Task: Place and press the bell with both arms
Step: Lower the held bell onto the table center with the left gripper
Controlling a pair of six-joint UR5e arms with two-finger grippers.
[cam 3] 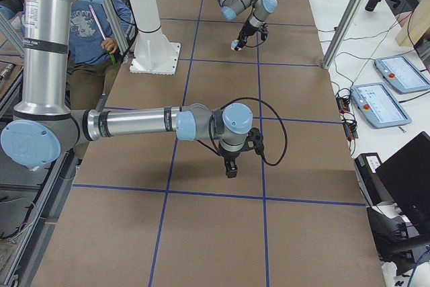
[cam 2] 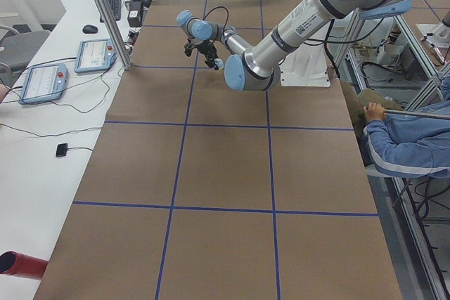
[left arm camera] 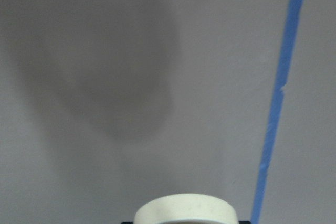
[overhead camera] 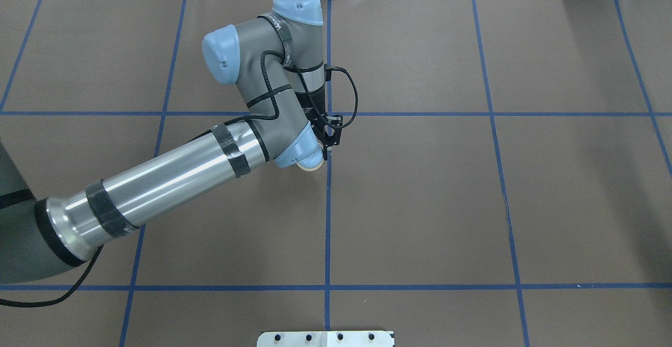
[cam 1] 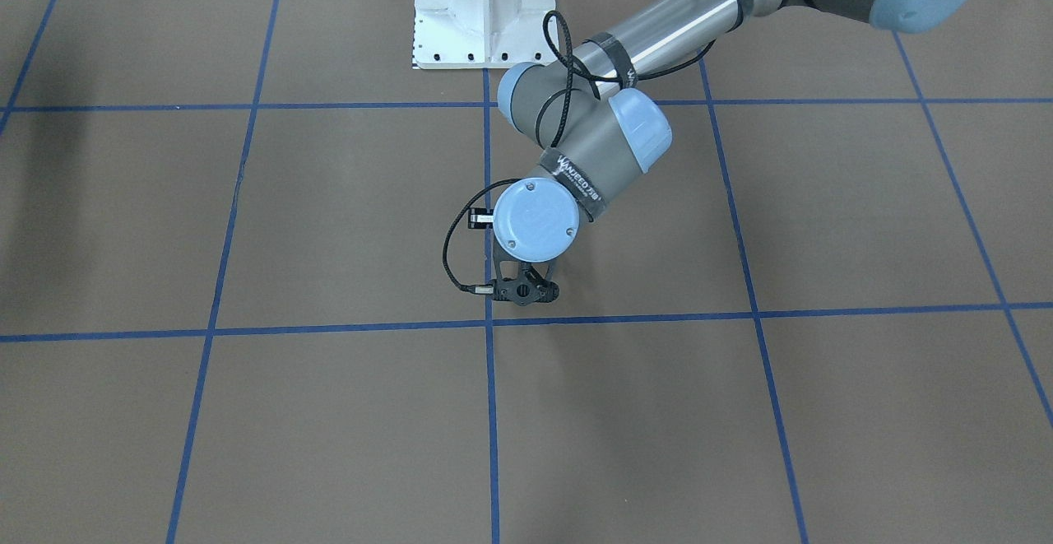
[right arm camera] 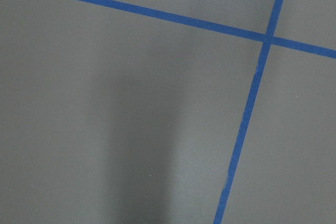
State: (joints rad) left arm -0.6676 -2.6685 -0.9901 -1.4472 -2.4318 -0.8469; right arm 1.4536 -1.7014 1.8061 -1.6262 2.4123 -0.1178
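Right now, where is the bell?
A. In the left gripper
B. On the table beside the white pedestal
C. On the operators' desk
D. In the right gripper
A: the bell shows its cream rim at the bottom of the left wrist view and peeks out beside the left gripper in the overhead view.

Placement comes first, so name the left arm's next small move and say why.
Probably move the left hand left and toward the front, lowering it a little: it holds the bell above the table, with only a soft shadow beneath, so the bell seems not yet set down.
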